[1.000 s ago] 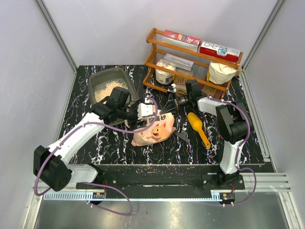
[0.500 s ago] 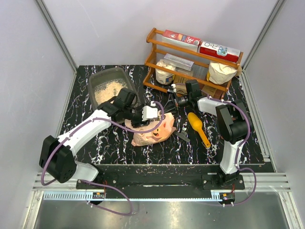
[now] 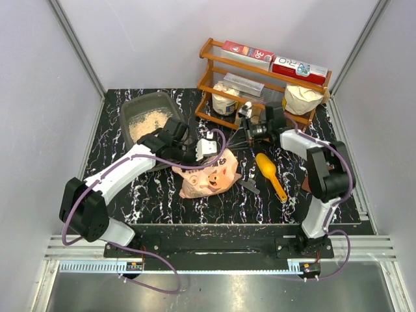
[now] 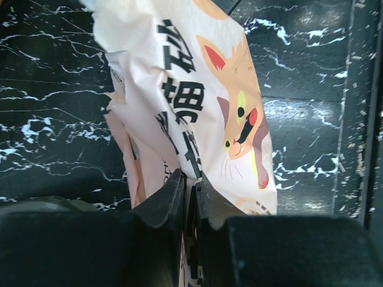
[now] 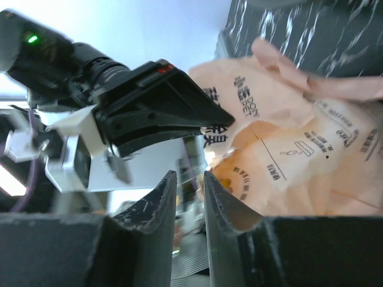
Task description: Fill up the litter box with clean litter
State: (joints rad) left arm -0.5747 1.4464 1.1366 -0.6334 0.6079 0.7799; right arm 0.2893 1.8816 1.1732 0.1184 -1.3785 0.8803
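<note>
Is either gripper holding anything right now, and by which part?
Left gripper pinches the pink litter bag by film at its far edge; right gripper holds nothing.

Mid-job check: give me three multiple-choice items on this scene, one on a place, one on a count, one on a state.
1. Where does the yellow scoop lie? A. Hanging from the wall. B. On the floor. C. On the table, right of the pink bag.
2. How many red-and-white boxes top the wooden rack? A. Two. B. One. C. Four.
3. What is the left tool doing? A. Gaping in mid-air. B. Pinching the pink bag's edge. C. Gripping the scoop.
1 C: overhead, it lies beside the bag. 2 A: both sit on the top shelf. 3 B: its fingers are closed on the bag in the wrist view.
</note>
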